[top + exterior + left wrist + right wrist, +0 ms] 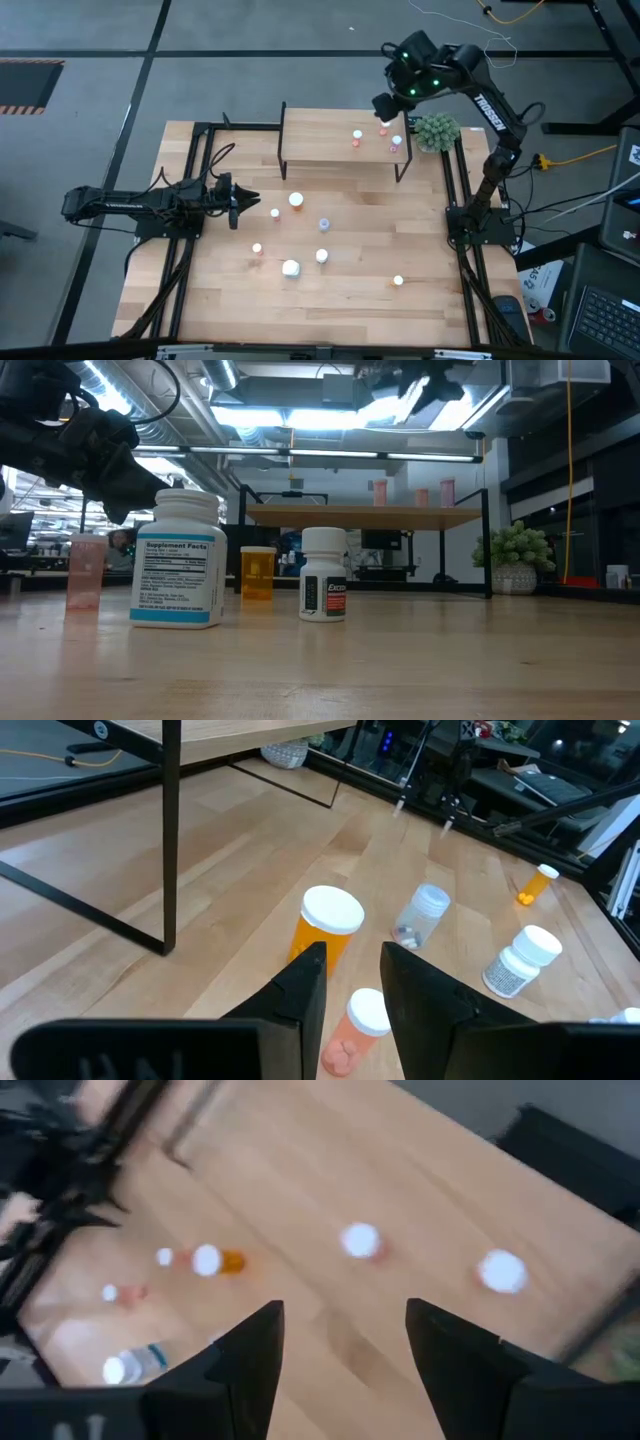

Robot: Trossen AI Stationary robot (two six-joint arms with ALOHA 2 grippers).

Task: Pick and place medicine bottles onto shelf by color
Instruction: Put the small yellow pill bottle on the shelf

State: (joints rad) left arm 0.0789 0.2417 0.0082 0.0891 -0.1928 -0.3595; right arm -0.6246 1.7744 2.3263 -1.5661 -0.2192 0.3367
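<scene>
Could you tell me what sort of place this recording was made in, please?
Most likely a robotics lab or industrial workshop: the wooden table stands on a bare grey floor with cables trailing across it, exposed ceiling ducts and strip lights run overhead, and computer gear sits beside the rig.

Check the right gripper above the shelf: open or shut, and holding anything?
Open and empty. The right gripper shows a moderate gap between its fingers with only bare wood visible through it, pink bottles standing below.
</scene>
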